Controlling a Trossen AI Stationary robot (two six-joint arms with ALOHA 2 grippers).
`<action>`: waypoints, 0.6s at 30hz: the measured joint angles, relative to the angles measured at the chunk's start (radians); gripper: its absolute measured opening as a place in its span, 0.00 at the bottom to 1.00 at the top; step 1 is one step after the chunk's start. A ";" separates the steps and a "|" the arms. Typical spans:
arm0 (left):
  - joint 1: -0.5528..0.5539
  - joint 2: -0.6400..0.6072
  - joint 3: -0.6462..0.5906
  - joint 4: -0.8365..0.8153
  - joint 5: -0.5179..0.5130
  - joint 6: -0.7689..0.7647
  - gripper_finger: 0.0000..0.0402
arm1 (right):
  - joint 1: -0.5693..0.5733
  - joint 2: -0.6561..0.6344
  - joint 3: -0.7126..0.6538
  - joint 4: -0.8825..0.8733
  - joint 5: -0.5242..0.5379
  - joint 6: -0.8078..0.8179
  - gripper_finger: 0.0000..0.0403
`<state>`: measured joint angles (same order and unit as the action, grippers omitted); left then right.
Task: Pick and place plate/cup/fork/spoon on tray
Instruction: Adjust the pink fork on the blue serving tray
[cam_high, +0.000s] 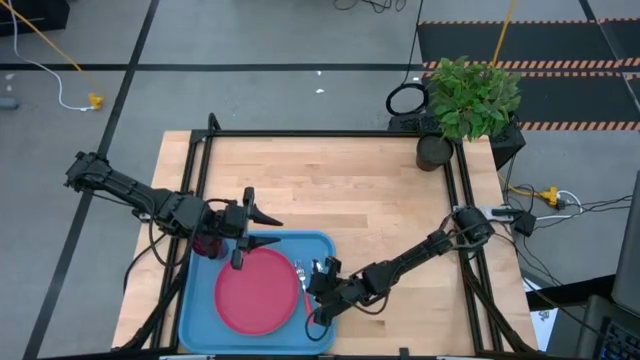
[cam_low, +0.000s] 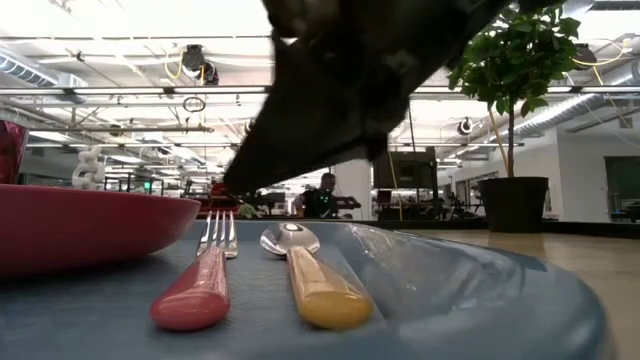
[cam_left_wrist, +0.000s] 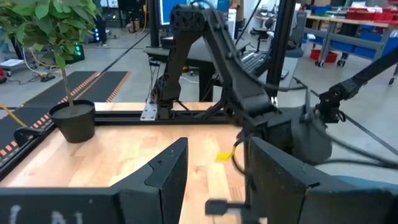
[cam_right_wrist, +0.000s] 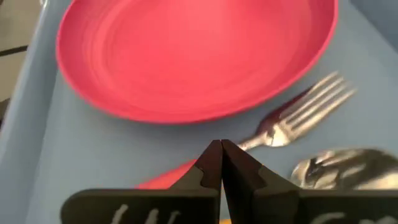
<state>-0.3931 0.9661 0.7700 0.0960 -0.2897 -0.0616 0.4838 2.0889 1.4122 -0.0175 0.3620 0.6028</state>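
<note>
I judge placing nearly done: the large light blue plastic tray (cam_high: 200, 322) holds the flat round pink-red plate (cam_high: 258, 290), with the dark red cup (cam_high: 207, 245) at its far corner. The red-handled fork (cam_low: 197, 290) and orange-handled spoon (cam_low: 315, 283) lie just beside the plate. My right gripper (cam_right_wrist: 221, 163) hovers pinched together and empty over them; the left gripper (cam_high: 243, 230) gapes empty near the cup. Next I would retreat both arms.

Colours on and around the tray

A pink-red plate (cam_high: 257, 291) is set on a light blue tray (cam_high: 196, 318); the fork (cam_low: 198, 285) is handled in red-pink, the spoon (cam_low: 315, 280) in orange, both with silver metal ends. A dark red cup (cam_high: 207, 244) and dark arms are seen.
</note>
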 joint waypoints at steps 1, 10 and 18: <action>0.000 0.000 0.000 0.007 0.000 0.000 0.43 | -0.005 0.007 0.000 0.019 -0.005 -0.012 0.00; 0.000 0.000 0.000 0.013 0.000 0.001 0.43 | -0.019 0.051 0.001 0.088 -0.109 -0.099 0.00; 0.000 0.000 0.000 0.012 0.000 0.006 0.43 | 0.006 0.051 0.001 0.104 -0.182 -0.167 0.00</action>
<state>-0.3931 0.9661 0.7700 0.1082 -0.2897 -0.0559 0.4901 2.1399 1.4128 0.0869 0.1795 0.4359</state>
